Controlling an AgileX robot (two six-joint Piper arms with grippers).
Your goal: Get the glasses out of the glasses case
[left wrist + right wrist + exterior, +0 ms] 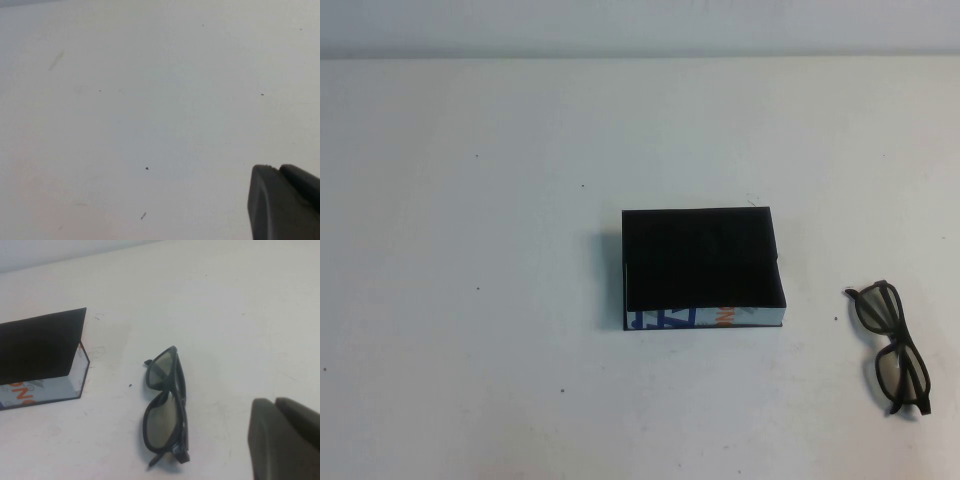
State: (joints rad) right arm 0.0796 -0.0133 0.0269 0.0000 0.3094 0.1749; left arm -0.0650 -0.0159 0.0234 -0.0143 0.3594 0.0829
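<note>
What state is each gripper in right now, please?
Left gripper: over bare white table, holding nothing visible; closed.
Right gripper: beside the dark thick-rimmed plastic glasses, not holding them; likewise.

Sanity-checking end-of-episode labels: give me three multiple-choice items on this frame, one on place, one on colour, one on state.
1. Where are the glasses?
A. inside the case
B. on the table, right of the glasses case
C. held by a gripper

2. What colour is the case's top?
A. black
B. red
C. white

3. What do the grippers hold?
A. the glasses
B. the case
C. nothing visible

Answers:
1 B: the high view shows them flat on the table, apart from the case.
2 A: black top; printed white side edge.
3 C: the left gripper sees bare table, the right gripper hangs beside the glasses.
</note>
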